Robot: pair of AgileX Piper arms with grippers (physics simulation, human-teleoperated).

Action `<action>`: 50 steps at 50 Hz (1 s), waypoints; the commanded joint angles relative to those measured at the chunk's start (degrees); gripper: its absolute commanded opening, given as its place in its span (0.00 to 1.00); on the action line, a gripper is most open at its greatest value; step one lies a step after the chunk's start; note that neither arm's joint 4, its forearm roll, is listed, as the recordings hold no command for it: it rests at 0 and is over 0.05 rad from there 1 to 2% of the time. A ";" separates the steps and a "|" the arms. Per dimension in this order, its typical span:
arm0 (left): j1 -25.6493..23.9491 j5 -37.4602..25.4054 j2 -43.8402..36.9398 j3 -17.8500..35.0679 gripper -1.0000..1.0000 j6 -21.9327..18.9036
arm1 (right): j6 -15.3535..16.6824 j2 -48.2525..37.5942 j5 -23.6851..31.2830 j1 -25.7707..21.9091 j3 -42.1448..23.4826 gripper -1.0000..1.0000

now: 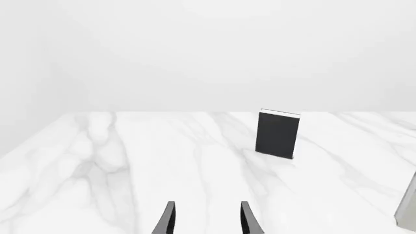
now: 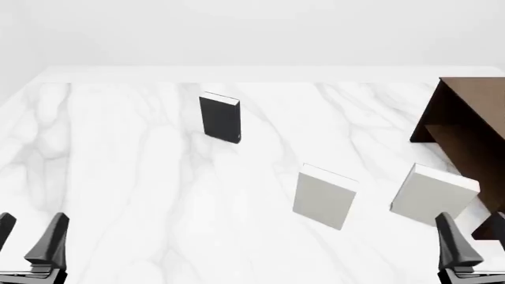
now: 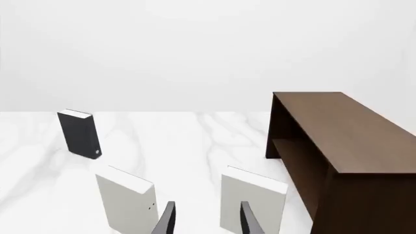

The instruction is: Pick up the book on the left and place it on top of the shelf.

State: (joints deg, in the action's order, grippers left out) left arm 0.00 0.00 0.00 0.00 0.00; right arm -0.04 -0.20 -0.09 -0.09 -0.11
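So the black book [image 2: 220, 118] is standing upright on the white marble counter [image 2: 142, 189], way over on the far left-centre part, totally by itself. It has a light page edge along the top and nothing is touching it. From the left wrist view it's the same book [image 1: 279, 134], sitting well ahead of the fingers with open counter in between.

Two pale grey-white books are also standing up closer to the arms: one near the middle [image 2: 324, 196] and another one further right [image 2: 433, 193], which is just beside the shelf. The shelf [image 2: 469, 127] is the dark brown wooden thing on the right side of the counter, flat top, with an inner board showing under it. In the right wrist view you get a good look at its top [image 3: 344, 129] and the two light books in front of the fingers.

Left tool [image 2: 30, 236] is down at the near-left edge, fingers spread apart, holding nothing. Right tool [image 2: 472, 235] is at the near-right edge, also spread with a clear gap and nothing in it. Both are well apart from the black book
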 commanded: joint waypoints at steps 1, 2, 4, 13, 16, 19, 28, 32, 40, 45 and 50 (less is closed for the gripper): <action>0.00 0.00 0.00 0.00 1.00 0.00 | -0.07 -0.99 -0.45 -0.15 -0.14 1.00; 0.00 0.00 0.00 0.00 1.00 0.00 | -0.07 -0.99 -0.45 -0.15 -0.14 1.00; 0.00 0.00 0.00 0.00 1.00 0.00 | -0.20 -1.87 -1.17 -0.40 -0.15 1.00; 0.00 0.00 0.00 0.00 1.00 0.00 | -1.10 -2.05 0.28 -1.17 -3.30 1.00; 0.00 0.00 0.00 0.00 1.00 0.00 | -0.41 -1.04 2.90 -1.58 -5.59 1.00; 0.00 0.00 0.00 0.00 1.00 0.00 | -0.32 -0.58 4.88 -2.39 -7.24 1.00; 0.00 0.00 0.00 0.00 1.00 0.00 | 1.18 -4.16 5.17 -4.73 -12.30 1.00; 0.00 0.00 0.00 0.00 1.00 0.00 | 2.53 -6.75 5.77 -6.58 -15.51 1.00; 0.00 0.00 0.00 0.00 1.00 0.00 | 2.43 -14.94 6.47 -9.77 -22.89 1.00; 0.00 0.00 0.00 0.00 1.00 0.00 | 3.65 -18.66 6.77 -11.58 -26.38 1.00; 0.00 0.00 0.00 0.00 1.00 0.00 | 5.20 -23.59 6.26 -14.18 -29.02 1.00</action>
State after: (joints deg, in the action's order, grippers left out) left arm 0.00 0.00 0.00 0.00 0.00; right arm 3.07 -15.82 5.96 -10.22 -22.87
